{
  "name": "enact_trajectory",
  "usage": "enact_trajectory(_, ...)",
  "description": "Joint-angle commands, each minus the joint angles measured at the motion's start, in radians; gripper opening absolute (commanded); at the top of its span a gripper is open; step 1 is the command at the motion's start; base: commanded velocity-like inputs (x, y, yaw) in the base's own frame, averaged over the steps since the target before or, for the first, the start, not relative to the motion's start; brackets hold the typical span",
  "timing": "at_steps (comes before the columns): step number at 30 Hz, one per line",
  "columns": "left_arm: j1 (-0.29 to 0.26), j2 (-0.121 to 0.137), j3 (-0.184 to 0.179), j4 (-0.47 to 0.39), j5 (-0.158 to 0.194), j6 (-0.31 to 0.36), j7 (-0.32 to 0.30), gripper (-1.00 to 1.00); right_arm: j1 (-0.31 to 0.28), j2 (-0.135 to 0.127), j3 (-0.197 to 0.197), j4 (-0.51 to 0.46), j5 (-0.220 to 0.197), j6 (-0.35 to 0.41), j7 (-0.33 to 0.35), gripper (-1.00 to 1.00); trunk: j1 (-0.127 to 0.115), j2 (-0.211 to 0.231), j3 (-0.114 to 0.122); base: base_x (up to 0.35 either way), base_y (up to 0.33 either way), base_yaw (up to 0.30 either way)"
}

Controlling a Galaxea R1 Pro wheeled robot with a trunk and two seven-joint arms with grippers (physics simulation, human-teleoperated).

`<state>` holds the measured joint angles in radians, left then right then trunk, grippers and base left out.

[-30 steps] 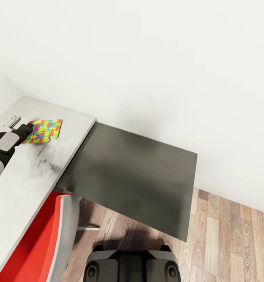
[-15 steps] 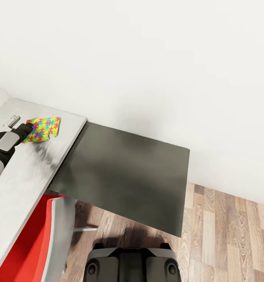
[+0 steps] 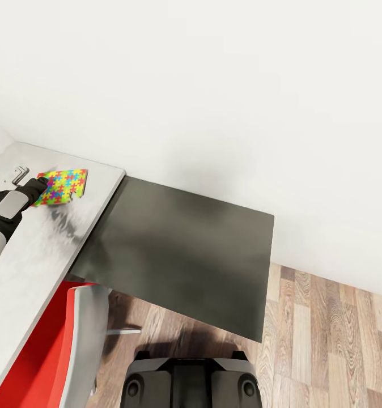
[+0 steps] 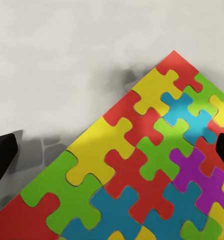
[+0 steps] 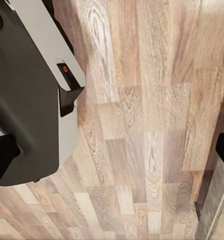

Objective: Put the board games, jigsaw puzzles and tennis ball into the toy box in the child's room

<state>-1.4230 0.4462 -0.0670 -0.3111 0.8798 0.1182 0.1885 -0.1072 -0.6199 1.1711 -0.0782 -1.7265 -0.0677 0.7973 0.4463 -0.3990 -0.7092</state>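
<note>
Over the pale table (image 3: pixel 38 249), near its far end by the wall, the left gripper (image 3: pixel 39 185) grasps one jigsaw puzzle (image 3: pixel 62 186) by its near edge, lifted just above the top. To carry it well, I would keep the thin square level and pinched deep. Being square, it has no real long axis; one corner points away from the gripper. The right gripper's (image 5: pixel 112 155) fingertips are wide apart, released over floor (image 5: pixel 141 150).

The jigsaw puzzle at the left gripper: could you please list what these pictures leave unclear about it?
- Grip: in the head view the left gripper covers the jigsaw puzzle's near edge, so whether it is clamped cannot be told.
- Extent: in the left wrist view the jigsaw puzzle is cut off by the frame.
- Lift: whether it touches the table is unclear.
</note>
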Motion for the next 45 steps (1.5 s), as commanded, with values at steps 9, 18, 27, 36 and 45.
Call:
enact_trajectory(9, 0.001, 0.000, -0.010, 0.000, 0.023, 0.029, 0.006, 1.00, 0.000, -0.001, 0.009, 0.000, -0.005, -0.007, 0.001, 1.00, 0.004, -0.001, -0.004, 0.000, 0.000, -0.004)
enact_trajectory(18, -0.002, -0.002, -0.010, 0.000, 0.024, 0.030, 0.006, 1.00, 0.000, -0.001, 0.009, 0.000, -0.005, -0.007, 0.000, 1.00, 0.004, -0.001, -0.014, 0.000, 0.000, -0.032)
enact_trajectory(27, -0.015, -0.008, -0.010, -0.001, 0.024, 0.033, 0.006, 1.00, 0.000, -0.001, 0.009, 0.001, -0.005, -0.007, 0.000, 1.00, 0.004, -0.001, -0.027, 0.000, 0.000, -0.010)
enact_trajectory(36, -0.033, -0.056, -0.012, -0.012, 0.019, 0.040, 0.006, 1.00, 0.000, -0.001, 0.009, 0.002, -0.005, -0.007, -0.001, 1.00, 0.004, -0.001, -0.032, 0.000, 0.000, -0.002)
enact_trajectory(45, -0.071, -0.065, -0.012, -0.015, 0.016, 0.045, 0.015, 1.00, 0.000, -0.001, 0.009, 0.001, -0.005, -0.007, -0.001, 1.00, 0.004, -0.001, -0.033, 0.000, 0.000, 0.000)
